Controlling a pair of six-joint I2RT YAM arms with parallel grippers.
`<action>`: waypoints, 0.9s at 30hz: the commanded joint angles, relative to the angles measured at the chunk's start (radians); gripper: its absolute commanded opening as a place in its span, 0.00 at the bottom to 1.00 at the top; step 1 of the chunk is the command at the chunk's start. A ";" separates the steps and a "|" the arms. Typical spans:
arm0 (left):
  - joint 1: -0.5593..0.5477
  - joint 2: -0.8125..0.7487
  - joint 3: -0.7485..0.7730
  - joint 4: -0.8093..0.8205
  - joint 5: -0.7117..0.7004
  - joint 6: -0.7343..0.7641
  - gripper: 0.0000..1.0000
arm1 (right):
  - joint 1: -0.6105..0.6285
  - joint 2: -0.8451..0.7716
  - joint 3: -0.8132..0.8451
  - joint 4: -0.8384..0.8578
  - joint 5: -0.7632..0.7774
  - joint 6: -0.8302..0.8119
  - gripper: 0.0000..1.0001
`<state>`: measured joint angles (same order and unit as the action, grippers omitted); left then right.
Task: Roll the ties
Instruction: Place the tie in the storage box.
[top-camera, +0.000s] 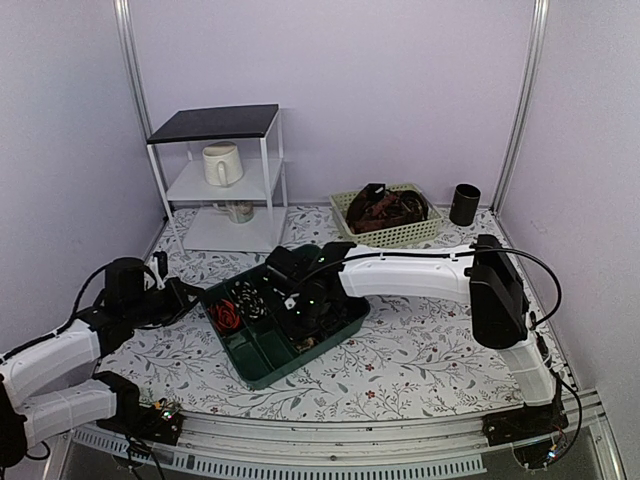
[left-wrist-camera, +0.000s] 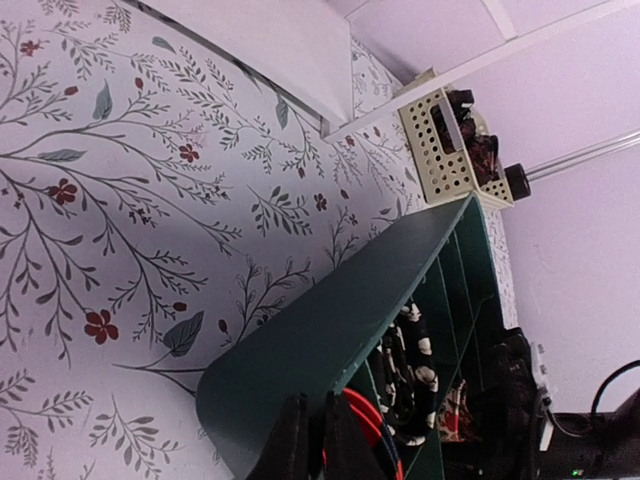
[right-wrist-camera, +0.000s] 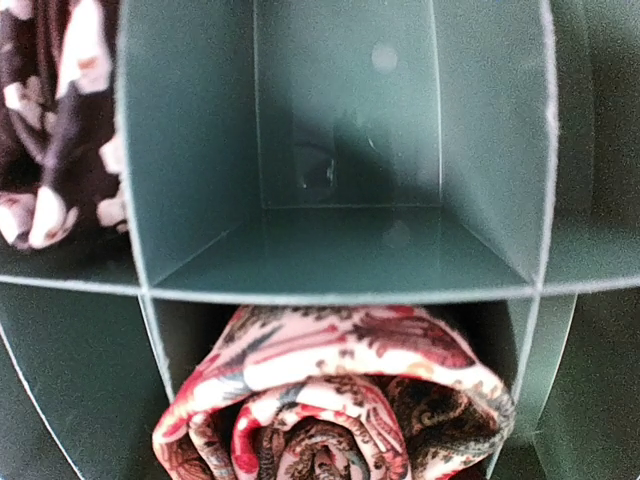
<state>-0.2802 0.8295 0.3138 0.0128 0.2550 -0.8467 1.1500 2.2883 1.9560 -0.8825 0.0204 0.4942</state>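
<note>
A dark green divided tray (top-camera: 262, 366) sits mid-table. A red coil (top-camera: 225, 316) and a black-and-white coil (top-camera: 250, 298) lie in its left compartments. My left gripper (top-camera: 195, 297) is at the tray's left wall (left-wrist-camera: 330, 330), its fingers (left-wrist-camera: 295, 440) pinched shut across the rim, beside the red coil (left-wrist-camera: 375, 432). My right gripper (top-camera: 305, 322) reaches down into the tray. A rolled red, pink and brown patterned tie (right-wrist-camera: 330, 390) fills the spot at its jaws, over a compartment, and hides the fingers. The compartment (right-wrist-camera: 345, 150) beyond it holds nothing. More ties (top-camera: 385, 208) are heaped in a basket.
The pale perforated basket (top-camera: 432, 232) stands at the back right, a black cup (top-camera: 463, 203) beside it. A white shelf (top-camera: 215, 180) with a mug (top-camera: 222, 164) stands at the back left. The right arm (top-camera: 410, 275) stretches across the tray's far side.
</note>
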 joint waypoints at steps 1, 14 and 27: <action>-0.005 -0.060 0.052 -0.015 0.019 -0.038 0.10 | 0.003 -0.010 -0.035 0.029 -0.020 0.000 0.43; -0.004 -0.063 0.089 -0.098 -0.055 -0.011 0.26 | -0.004 -0.003 -0.040 0.052 -0.007 -0.007 0.43; -0.212 -0.039 -0.087 0.323 0.001 -0.389 0.00 | -0.003 -0.013 -0.068 0.079 -0.011 -0.006 0.43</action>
<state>-0.4202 0.7780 0.2687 0.1543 0.2848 -1.0946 1.1496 2.2841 1.9347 -0.8303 0.0212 0.4934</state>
